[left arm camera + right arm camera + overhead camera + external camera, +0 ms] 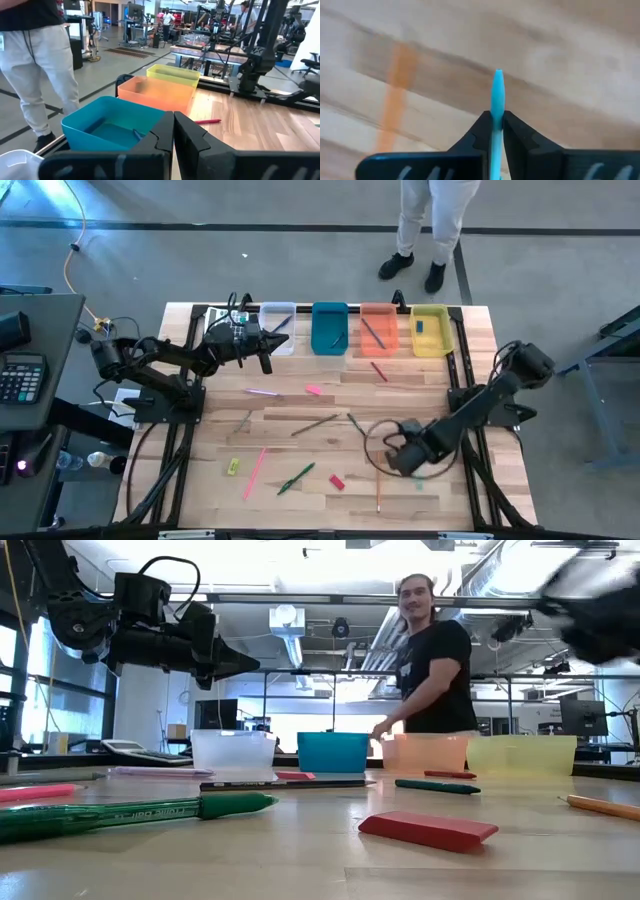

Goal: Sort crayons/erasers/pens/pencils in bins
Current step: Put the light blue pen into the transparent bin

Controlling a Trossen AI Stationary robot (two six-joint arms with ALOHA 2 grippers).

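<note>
Jaws of the right gripper [493, 122] pinch a blue stick [497, 95] above the bench [420, 390]; left gripper [173, 127] closed, empty, near the clear bin.

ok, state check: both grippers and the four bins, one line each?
Left gripper: shut, empty, raised by the clear bin.
Right gripper: shut on a light blue stick, over the table.
Clear bin: holds a thin stick.
Blue bin: one small item inside.
Orange bin: holds a thin stick.
Yellow bin: holds a blue eraser.
</note>
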